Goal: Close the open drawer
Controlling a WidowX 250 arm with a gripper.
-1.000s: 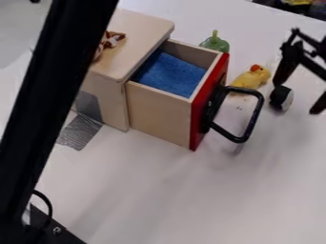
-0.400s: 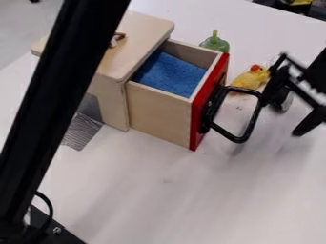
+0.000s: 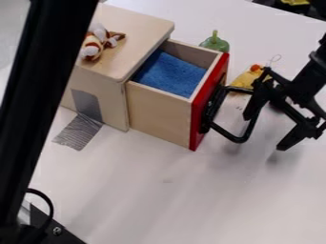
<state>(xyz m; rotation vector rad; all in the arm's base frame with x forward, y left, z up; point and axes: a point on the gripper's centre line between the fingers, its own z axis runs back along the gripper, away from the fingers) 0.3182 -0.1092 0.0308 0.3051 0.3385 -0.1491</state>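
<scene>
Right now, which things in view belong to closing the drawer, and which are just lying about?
Job:
open drawer
black handle
wooden cabinet
tool

Lying about:
yellow toy
green toy
striped plush on cabinet
blue cloth in drawer

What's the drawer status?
Gripper open, at the black handle, contact unclear. Red-fronted drawer open. Blue cloth inside, below the rim; nothing seen blocking closure.

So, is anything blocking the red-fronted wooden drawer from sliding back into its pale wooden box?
Nothing that I can see. The drawer sits partway inside the box, and the soft-looking blue lining lies down inside, below the drawer's rim.
</scene>
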